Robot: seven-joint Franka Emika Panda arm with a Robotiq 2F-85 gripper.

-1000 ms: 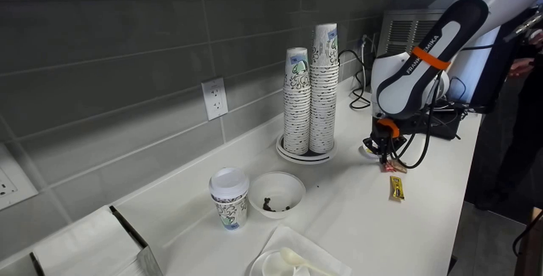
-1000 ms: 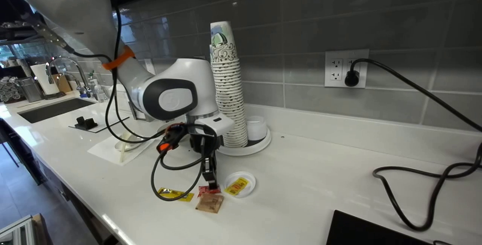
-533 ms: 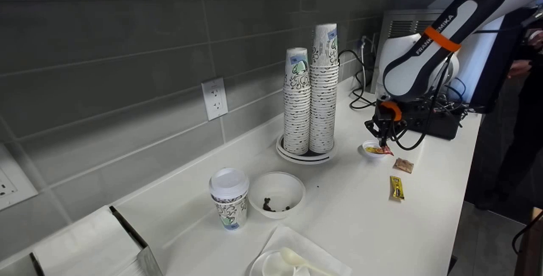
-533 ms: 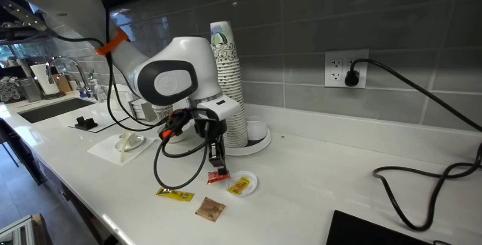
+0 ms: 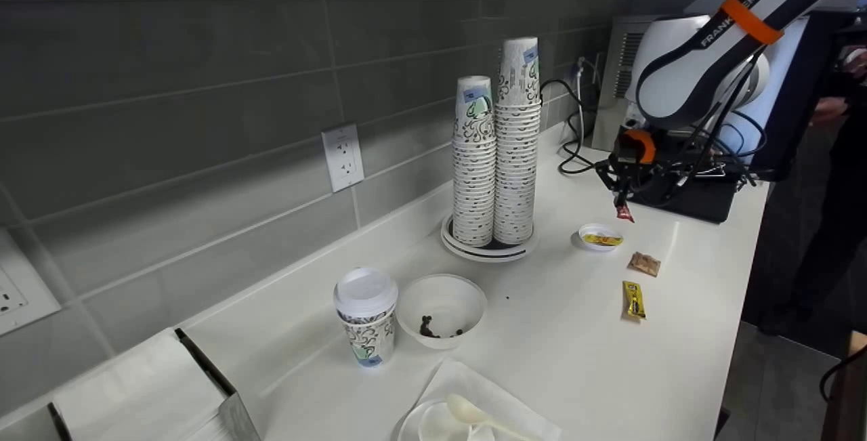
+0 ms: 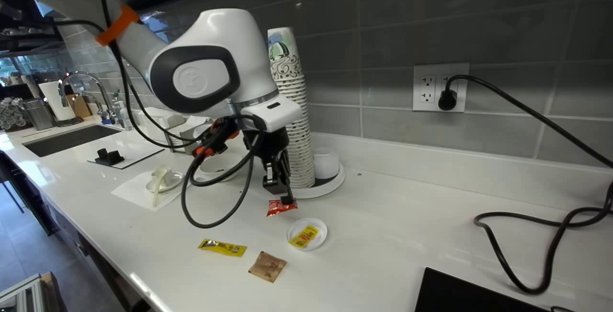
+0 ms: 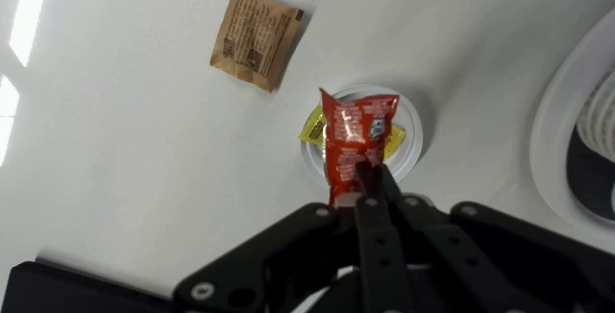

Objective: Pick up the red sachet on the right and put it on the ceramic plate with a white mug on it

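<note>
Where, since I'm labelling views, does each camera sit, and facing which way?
Exterior view: raised, looking along the counter past cup stacks; arm and gripper show.
Exterior view: raised, facing the wall and distant sink; arm and gripper show.
Wrist view: wrist-mounted, facing down at the red sachet; gripper shows.
Both exterior views share the brown packet.

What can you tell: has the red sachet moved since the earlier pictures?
Yes, upward: in an exterior view, the gripper has lifted the red sachet clear of the counter.

Red sachet partly behind jaws
</note>
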